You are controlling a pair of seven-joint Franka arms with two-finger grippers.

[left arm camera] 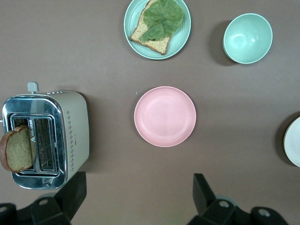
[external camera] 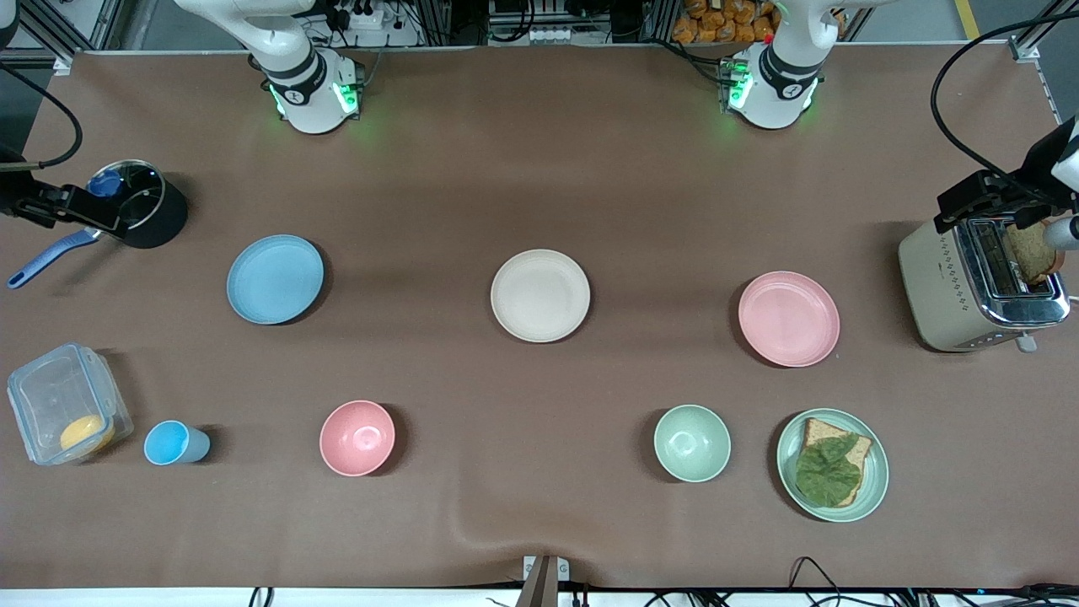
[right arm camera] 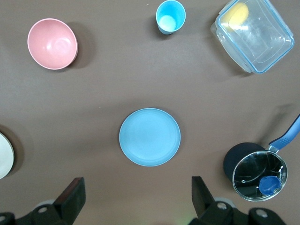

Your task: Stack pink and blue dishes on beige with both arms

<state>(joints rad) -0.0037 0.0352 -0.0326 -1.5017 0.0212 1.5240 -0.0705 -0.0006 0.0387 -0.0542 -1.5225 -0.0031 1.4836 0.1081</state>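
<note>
The cream-beige plate (external camera: 540, 295) lies flat in the middle of the table. The light blue plate (external camera: 275, 279) (right arm camera: 149, 137) lies toward the right arm's end, and the pink plate (external camera: 789, 319) (left arm camera: 165, 116) toward the left arm's end. All three are empty and apart from one another. My left gripper (left arm camera: 138, 180) hangs high over the bare cloth just on the bases' side of the pink plate, open and empty. My right gripper (right arm camera: 137, 182) hangs high over the cloth just on the bases' side of the blue plate, open and empty.
A toaster (external camera: 978, 287) holding bread stands at the left arm's end. Nearer the front camera are a green plate with bread and leaf (external camera: 833, 464), a green bowl (external camera: 692, 443), a deep pink bowl (external camera: 357, 437), a blue cup (external camera: 173, 443) and a clear box (external camera: 66, 403). A black pot (external camera: 143, 206) stands at the right arm's end.
</note>
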